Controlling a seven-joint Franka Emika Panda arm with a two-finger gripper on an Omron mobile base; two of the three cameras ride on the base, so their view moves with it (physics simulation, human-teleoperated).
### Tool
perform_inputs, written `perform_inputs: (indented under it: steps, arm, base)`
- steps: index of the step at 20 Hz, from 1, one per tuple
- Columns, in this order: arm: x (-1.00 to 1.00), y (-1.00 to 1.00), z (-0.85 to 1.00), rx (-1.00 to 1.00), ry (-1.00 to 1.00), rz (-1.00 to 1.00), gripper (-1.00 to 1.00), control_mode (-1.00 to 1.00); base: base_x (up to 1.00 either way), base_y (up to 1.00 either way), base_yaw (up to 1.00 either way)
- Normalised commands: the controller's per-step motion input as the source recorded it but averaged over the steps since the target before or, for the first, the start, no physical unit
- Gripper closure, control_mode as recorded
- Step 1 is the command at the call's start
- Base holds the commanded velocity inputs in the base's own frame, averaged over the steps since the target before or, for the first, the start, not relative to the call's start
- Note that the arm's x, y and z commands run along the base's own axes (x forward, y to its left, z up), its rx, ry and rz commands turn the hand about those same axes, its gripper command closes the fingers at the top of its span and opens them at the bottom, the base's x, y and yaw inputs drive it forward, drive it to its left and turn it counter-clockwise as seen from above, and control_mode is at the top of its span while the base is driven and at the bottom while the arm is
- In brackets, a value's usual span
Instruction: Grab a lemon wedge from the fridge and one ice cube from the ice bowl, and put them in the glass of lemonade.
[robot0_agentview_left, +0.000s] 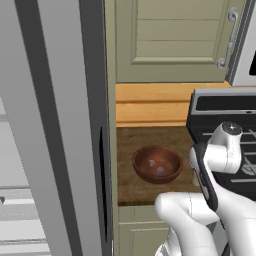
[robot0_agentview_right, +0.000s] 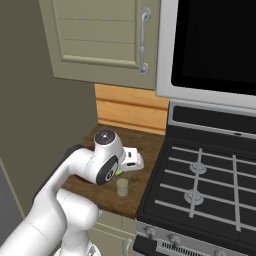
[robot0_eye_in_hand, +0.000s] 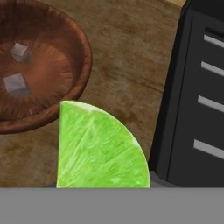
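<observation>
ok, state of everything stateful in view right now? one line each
lemon wedge: held in the jaws, above the counter
gripper: shut on the wedge, over the glass
glass of lemonade: upright on the counter beside the stove, no wedge in it yet
ice bowl: upright on the counter, two ice cubes inside
fridge: door open
upper cabinet: shut

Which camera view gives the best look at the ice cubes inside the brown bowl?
The hand view: the ice bowl is near and two ice cubes lie clearly on its bottom. The left base view shows them as small pale specks; in the right base view the arm covers the bowl.
</observation>
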Motion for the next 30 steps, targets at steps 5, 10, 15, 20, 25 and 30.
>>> perform_inputs:
  steps: [5,10,15,20,25,30]
  arm:
    - [0.04,0.00,-0.10,0.00,0.00,0.00,1.00,-1.00]
    - [0.00,0.00,-0.28,0.00,0.00,0.00,1.00,-1.00]
    - [0.00,0.00,-0.13,0.00,0.00,0.00,1.00,-1.00]
    - [0.00,0.00,0.00,0.00,0.00,0.00,1.00,-1.00]
    - [0.00,0.00,0.00,0.00,0.00,0.00,-1.00,-1.00]
    - [0.00,0.00,0.00,0.00,0.00,0.00,-1.00,-1.00]
  base:
    - [0.00,0.00,0.00]
    - [0.00,0.00,0.00]
    - [0.00,0.00,0.00]
    - [0.00,0.00,0.00]
    - [0.00,0.00,0.00]
    - [0.00,0.00,0.00]
